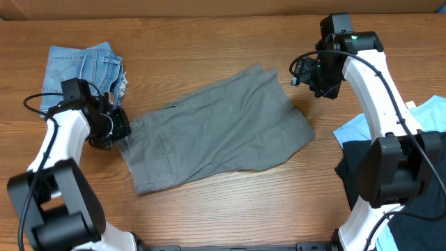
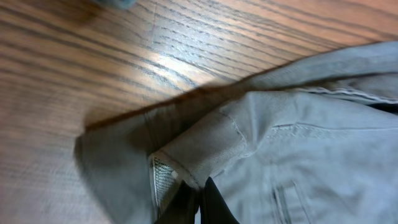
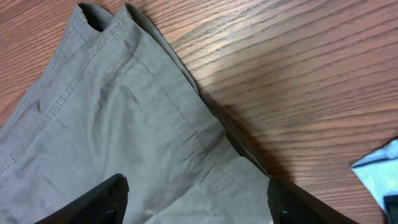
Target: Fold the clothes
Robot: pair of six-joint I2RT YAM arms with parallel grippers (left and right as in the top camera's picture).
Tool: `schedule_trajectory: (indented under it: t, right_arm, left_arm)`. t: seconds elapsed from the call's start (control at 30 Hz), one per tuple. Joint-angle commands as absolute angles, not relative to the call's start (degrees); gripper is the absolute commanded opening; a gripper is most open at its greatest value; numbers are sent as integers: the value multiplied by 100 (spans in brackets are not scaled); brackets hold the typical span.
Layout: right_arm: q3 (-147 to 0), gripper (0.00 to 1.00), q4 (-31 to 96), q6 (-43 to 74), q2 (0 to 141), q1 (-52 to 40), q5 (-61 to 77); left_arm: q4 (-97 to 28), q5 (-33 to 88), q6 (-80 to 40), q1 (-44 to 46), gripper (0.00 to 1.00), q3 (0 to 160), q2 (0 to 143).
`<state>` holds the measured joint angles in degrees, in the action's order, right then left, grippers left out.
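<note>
Mid-table, grey shorts (image 1: 216,129) lie flat and spread out, waistband toward the left, leg hems toward the upper right. Left hand (image 1: 118,131) is at the waistband's left corner, clenched on a fold of the waistband; the wrist view shows the fabric pinched up between its fingers (image 2: 208,202). Right hand (image 3: 199,205) hovers over the leg hem end, released, fingers spread and gripping nothing. Denim shorts (image 1: 80,66) sit just behind the left hand. Blue shirt (image 1: 425,118) and black garment (image 1: 352,159) lie at the table (image 1: 209,49) right edge.
</note>
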<state>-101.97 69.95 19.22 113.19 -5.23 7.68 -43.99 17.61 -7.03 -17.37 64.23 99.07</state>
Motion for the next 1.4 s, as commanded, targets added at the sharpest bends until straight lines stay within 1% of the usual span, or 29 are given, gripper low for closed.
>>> schedule_trajectory:
  t: [0.0,0.13,0.27,0.33,0.43,0.53,0.57,0.63,0.7,0.73,0.87,0.9,0.93,1.0,1.07,1.1,1.23,1.37]
  right_arm:
    - [-10280,75,7019,1804,11048,-517,821]
    - [-10280,75,7041,1754,11048,-517,819]
    - [-10280,75,7037,1754,11048,-517,819]
    - [-10280,75,7039,1754,11048,-517,819]
    - [-10280,75,7037,1754,11048,-517,819]
    - [-10280,75,7041,1754,11048,-517,819]
    - [-10280,75,7041,1754,11048,-517,819]
    - [-10280,75,7039,1754,11048,-517,799]
    - [-10280,75,7024,1754,11048,-515,757]
    - [-10280,75,7017,1758,11048,-510,757]
    - [-10280,75,6945,1756,11054,-467,753]
    - [-10280,69,6932,1756,11072,-429,709]
    - [-10278,66,6934,1756,11100,-392,648]
    - [-10232,67,6943,1754,11185,-298,609]
    - [-10145,73,6995,1752,11297,-198,620]
    - [-10103,75,7035,1743,11343,-154,650]
    - [-9769,75,7063,993,11570,-25,1529]
    - [-9323,74,6965,961,11614,-25,1396]
  left_arm:
    - [-4700,1542,-694,-1776,4,6600,9262]
    - [-5052,495,-775,-1776,6,6613,8814]
    - [-5162,-318,-873,-1789,9,6573,8853]
    - [-5131,-425,-928,-1787,11,6525,8952]
    - [-5092,-309,-952,-1787,19,6517,9164]
    - [-5186,-314,-1070,-1787,22,6517,9356]
    - [-5245,-322,-1079,-1787,25,6517,9421]
    - [-5317,-318,-1131,-1800,43,6517,9502]
    - [-5365,-242,-1179,-1802,46,6523,9502]
    - [-5376,-134,-1173,-1802,44,6525,9470]
    - [-5422,740,-998,-1791,24,6545,9393]
    - [-5476,932,-982,-1791,19,6545,9382]
    - [-5529,1050,-982,-1791,15,6545,9382]
    - [-5660,1238,-978,-1767,9,6545,9384]
    - [-5745,1278,-891,-1706,7,6545,9384]
    - [-5771,1260,-871,-1664,7,6545,9384]
    - [-5887,810,-834,-1549,8,6521,9384]
    - [-5835,716,-834,-1544,7,6364,9397]
